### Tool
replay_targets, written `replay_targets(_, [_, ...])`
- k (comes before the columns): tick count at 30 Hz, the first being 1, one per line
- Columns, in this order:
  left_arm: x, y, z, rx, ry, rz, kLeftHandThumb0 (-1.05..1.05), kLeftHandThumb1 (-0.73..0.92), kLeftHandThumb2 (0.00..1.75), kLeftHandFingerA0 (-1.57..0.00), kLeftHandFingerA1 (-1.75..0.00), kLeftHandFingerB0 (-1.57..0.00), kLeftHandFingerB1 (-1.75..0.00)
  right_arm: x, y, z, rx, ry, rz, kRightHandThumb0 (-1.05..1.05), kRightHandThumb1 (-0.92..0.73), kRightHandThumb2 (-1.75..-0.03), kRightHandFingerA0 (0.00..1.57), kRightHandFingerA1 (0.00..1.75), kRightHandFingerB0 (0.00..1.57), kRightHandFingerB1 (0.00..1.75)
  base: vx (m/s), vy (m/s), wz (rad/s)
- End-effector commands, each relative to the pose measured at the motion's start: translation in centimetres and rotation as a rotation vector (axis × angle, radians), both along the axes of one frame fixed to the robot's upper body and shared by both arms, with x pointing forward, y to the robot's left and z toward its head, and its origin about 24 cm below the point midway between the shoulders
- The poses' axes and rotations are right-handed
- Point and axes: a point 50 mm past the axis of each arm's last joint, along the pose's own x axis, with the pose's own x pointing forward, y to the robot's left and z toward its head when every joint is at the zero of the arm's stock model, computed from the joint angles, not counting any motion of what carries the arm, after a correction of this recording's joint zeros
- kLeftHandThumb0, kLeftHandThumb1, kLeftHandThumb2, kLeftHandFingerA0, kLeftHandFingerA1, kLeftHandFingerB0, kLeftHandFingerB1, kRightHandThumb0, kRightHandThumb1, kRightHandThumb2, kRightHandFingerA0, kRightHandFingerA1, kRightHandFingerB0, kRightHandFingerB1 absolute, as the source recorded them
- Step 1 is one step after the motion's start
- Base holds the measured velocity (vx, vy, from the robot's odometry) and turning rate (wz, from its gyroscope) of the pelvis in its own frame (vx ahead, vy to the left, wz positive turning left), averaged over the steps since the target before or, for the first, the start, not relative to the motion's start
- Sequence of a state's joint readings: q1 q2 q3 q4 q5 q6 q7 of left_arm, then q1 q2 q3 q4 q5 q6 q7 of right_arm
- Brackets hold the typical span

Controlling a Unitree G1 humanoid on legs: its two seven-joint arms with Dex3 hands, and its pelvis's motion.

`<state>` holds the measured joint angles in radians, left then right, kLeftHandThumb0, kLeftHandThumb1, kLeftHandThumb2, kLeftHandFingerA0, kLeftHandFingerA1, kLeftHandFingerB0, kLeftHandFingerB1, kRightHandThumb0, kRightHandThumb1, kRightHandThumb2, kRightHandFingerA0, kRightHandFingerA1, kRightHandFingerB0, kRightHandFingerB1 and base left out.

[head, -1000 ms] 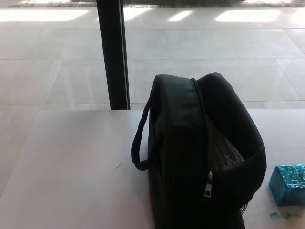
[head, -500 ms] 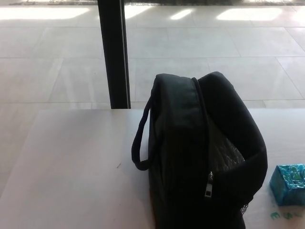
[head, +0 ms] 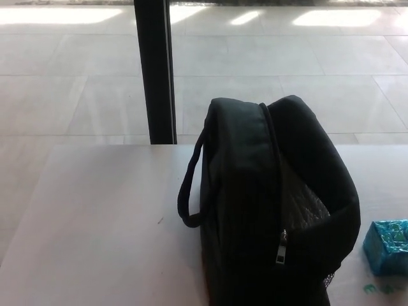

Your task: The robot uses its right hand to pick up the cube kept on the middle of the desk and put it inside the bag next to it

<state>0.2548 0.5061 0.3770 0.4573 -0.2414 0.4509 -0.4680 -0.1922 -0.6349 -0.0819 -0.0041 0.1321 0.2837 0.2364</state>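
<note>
Standing bag, cube at its right, no hands in sight

Sitting on the pale desk [head: 95,217], the black bag [head: 268,204] stands upright with its top unzipped, silvery lining showing inside the opening and a zipper pull [head: 280,247] hanging at the front. 1 carry handle [head: 189,185] loops off its left side. The shiny teal cube [head: 387,245] rests on the desk just beside the bag's right side, cut by the picture edge. Neither robot hand shows, so their state cannot be told. Beyond the desk, a dark post [head: 155,70] rises from the tiled floor [head: 268,57].

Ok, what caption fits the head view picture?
An open black bag stands on the desk, shiny blue cube beside it, no robot hands showing.
</note>
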Motion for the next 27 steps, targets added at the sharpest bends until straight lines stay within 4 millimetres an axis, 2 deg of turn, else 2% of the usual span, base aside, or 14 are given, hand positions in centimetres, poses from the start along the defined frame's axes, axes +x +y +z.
replay_targets(1, [-0.1, 0.6, 0.3, 0.034, 0.021, -0.032, -0.67, 0.58, 0.94, -0.34, -0.62, -0.26, -0.52, 1.9, 0.8, 0.0, -0.19, 0.031, 0.038, -0.9, -0.58, -0.92, 0.0, 0.18, 0.11, 0.12, 0.0, 0.0, 0.0])
replay_targets(8, [-0.1, 0.5, 0.3, 0.03, 0.024, -0.01, -0.66, 0.57, 0.93, -0.34, -0.63, -0.3, -0.54, 3.4, 1.4, 0.0, -0.293, 0.054, 0.071, -0.97, -0.64, -1.0, 0.0, 0.19, 0.08, 0.08, 0.0, 0.0, 0.0])
replay_targets(9, [-0.1, 0.5, 0.3, 0.025, 0.024, -0.009, -0.65, 0.57, 0.93, -0.34, -0.63, -0.3, -0.54, 3.4, 1.4, 0.1, -0.365, 0.081, 0.074, -1.0, -0.67, -1.04, 0.0, 0.15, 0.03, 0.07, 0.0, 0.0, 0.0])
replay_targets(12, [-0.1, 0.7, 0.3, 0.032, 0.027, -0.014, -0.65, 0.57, 0.94, -0.36, -0.65, -0.29, -0.54, 4.0, 1.4, 0.0, -0.454, 0.125, 0.075, -1.05, -0.68, -1.08, 0.0, 0.09, 0.03, 0.03, 0.0, 0.0, 0.0])
replay_targets(16, [-0.1, 0.7, 0.4, 0.051, 0.031, -0.054, -0.67, 0.59, 0.94, -0.34, -0.62, -0.28, -0.53, 4.3, 1.6, -0.4, -0.473, 0.168, 0.061, -1.04, -0.67, -1.06, 0.0, 0.07, 0.04, 0.06, 0.0, 0.0, 0.0])
replay_targets(21, [0.2, 0.7, 0.5, 0.057, 0.03, -0.053, -0.64, 0.58, 0.94, -0.36, -0.64, -0.28, -0.53, 3.3, 2.5, -2.1, -0.542, 0.231, 0.127, -1.05, -0.68, -1.06, 0.0, 0.09, 0.06, 0.05, 0.0, 0.0, 0.0])
replay_targets(24, [0.2, 0.8, 0.7, 0.078, 0.03, -0.074, -0.66, 0.59, 0.95, -0.36, -0.64, -0.28, -0.53, 2.8, 2.9, -3.1, -0.607, 0.3, 0.167, -1.05, -0.67, -1.07, 0.0, 0.11, 0.0, 0.04, 0.0, 0.0, 0.0])
replay_targets(25, [0.3, 0.8, 0.8, 0.084, 0.035, -0.091, -0.68, 0.6, 0.96, -0.35, -0.62, -0.27, -0.52, 2.5, 3.1, -3.4, -0.621, 0.319, 0.186, -0.97, -0.62, -1.02, 0.0, 0.16, 0.05, 0.09, 0.0, 0.0, 0.0])
replay_targets(26, [0.3, 0.8, 0.8, 0.088, 0.039, -0.094, -0.66, 0.6, 0.96, -0.36, -0.62, -0.27, -0.52, 2.2, 3.2, -3.7, -0.64, 0.344, 0.205, -0.96, -0.61, -1.01, 0.0, 0.15, 0.02, 0.09, 0.0, 0.0, 0.0])
replay_targets(27, [0.3, 0.8, 0.8, 0.087, 0.039, -0.091, -0.62, 0.72, 0.63, -0.35, -0.55, -0.36, -0.44, 2.1, 3.2, -3.8, -0.65, 0.355, 0.214, -0.93, -0.58, -0.99, 0.0, 0.17, 0.03, 0.11, 0.0, 0.0, 0.0])
